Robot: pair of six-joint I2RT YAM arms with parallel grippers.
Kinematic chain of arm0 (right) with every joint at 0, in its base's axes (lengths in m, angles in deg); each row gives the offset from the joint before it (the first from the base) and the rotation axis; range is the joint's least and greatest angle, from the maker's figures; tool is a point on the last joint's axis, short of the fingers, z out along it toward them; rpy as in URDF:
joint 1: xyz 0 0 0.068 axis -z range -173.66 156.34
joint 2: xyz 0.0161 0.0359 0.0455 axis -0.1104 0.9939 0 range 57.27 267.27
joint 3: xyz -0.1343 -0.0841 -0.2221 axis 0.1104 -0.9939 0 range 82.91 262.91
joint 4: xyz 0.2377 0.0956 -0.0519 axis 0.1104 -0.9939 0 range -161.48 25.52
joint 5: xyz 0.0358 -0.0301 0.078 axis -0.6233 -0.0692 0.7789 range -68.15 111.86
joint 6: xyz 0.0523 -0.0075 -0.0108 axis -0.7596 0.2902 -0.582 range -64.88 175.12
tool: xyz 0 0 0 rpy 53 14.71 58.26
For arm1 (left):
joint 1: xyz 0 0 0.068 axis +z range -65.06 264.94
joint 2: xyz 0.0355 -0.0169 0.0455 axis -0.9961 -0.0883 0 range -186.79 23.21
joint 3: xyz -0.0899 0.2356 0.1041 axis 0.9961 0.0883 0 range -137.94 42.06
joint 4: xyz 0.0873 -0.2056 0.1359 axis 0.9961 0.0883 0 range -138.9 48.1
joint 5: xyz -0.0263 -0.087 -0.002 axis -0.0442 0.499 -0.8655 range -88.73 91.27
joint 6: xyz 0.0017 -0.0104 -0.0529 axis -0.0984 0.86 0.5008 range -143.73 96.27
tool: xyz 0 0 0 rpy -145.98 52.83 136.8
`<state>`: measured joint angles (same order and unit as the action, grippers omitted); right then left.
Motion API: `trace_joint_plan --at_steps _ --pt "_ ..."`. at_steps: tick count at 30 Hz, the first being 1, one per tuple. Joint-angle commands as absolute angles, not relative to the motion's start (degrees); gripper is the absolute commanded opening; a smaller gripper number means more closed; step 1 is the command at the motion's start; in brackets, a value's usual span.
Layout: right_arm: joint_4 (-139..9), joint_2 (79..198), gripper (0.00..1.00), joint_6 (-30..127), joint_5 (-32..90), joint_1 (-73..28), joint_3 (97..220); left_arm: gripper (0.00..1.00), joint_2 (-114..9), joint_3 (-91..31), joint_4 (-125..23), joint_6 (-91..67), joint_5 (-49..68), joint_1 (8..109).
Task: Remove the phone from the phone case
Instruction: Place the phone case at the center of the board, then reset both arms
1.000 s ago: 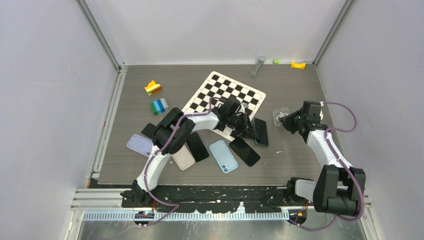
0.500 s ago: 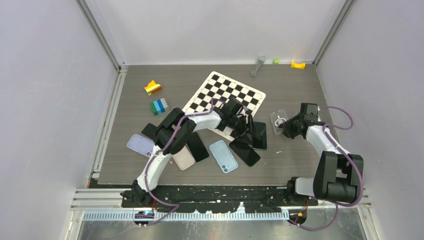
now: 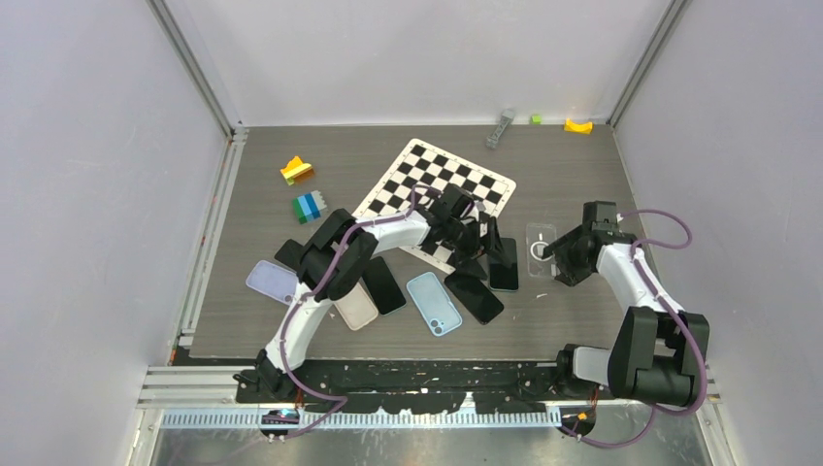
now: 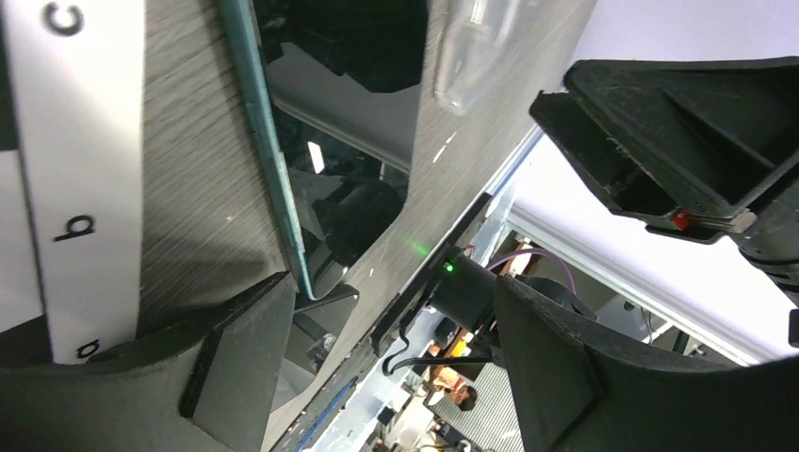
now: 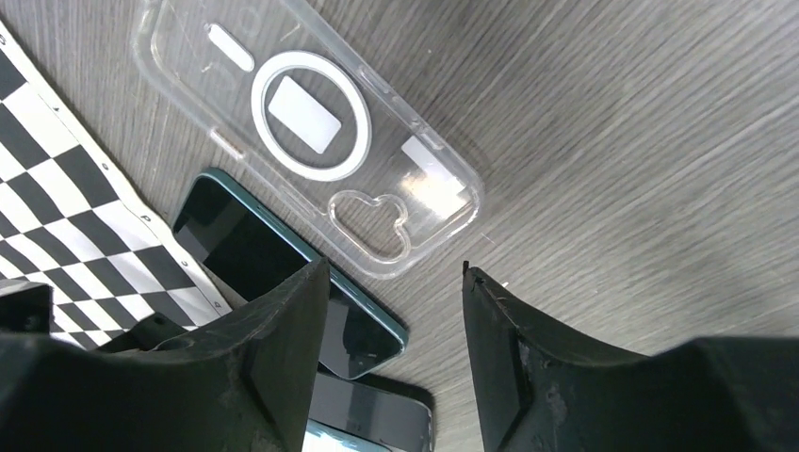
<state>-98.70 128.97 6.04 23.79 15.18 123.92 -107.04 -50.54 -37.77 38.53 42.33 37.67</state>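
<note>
Beside the chequered mat, the teal-edged dark phone lies flat, just left of the clear plastic case, long axes parallel. The left gripper hangs nearer it, the right gripper by the case; both open, empty.

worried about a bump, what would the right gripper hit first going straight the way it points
Most likely the near end of the clear plastic phone case, lying flat on the grey wood-grain table just ahead of the right gripper; depth is unclear.
</note>
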Motion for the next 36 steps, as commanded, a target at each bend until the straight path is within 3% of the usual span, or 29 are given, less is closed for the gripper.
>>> trace_joint_plan --at_steps 1,9,12,14,17,19,28,36 --pt "-102.59 126.65 0.61 7.63 22.46 15.3 126.8 0.78 -105.59 -50.54 -47.31 41.4 46.54 37.39" --pt "-108.97 120.63 0.67 8.84 22.64 15.3 131.55 0.78 -101.07 -48.11 -44.24 39.15 44.28 37.54" --pt "-112.29 117.38 0.71 9.38 22.96 15.29 135.96 0.88 -95.69 -47.6 -36.86 33.45 41.02 38.2" --pt "-114.13 115.57 0.77 10.06 23.19 15.3 139.13 0.97 -91.28 -47.17 -30.17 28.76 38.44 39.21" --pt "-116.07 112.74 0.95 11.25 23.02 15.3 143.83 1.0 -81.8 -45.06 -22.52 22.56 33.49 41.86" --pt "-117.61 111.28 0.97 11.63 22.25 15.29 147.29 1.0 -75.49 -44.02 -16.05 18.91 30.44 44.15" --pt "-120.11 105.37 0.99 10.36 14.28 15.3 159.06 1.0 -45.81 -47.33 8.5 1.37 2.32 49.26" --pt "-120.33 100.13 1.0 9.66 8.46 15.3 164.03 1.0 -21.64 -48.16 16.04 -2.18 -16.1 49.3"
